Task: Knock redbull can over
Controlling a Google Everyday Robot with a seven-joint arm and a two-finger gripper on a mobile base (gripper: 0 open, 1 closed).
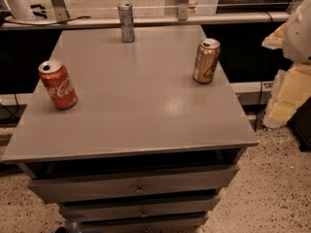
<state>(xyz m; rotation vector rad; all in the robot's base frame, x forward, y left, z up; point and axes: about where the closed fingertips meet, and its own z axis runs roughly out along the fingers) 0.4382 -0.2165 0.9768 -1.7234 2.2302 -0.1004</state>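
Redbull can stands upright near the far edge of the table, well apart from the gripper and off to its left in the view. It is a slim, tall cylinder of silver-grey metal with faint bluish markings and a dull, brushed look, narrower than the other two cans.

The gripper shows as a pale, whitish, rounded shape with cream-yellow, blocky finger pads below it, at the right edge of the view, beyond the table's right side and clear of every can. I cannot tell whether it is released or clenched; nothing is seen held in it.

Nearest the gripper is the gold can, a wider cylinder with a glossy bronze skin and a silver lid, upright by the table's right edge. Farthest from the gripper, across the whole top, the red cola can stands by the left edge, shiny red with white script and an opened top.

The table top is a flat grey slab with a matte, faintly speckled finish. Under it are grey drawers with small knobs. The floor is speckled stone.
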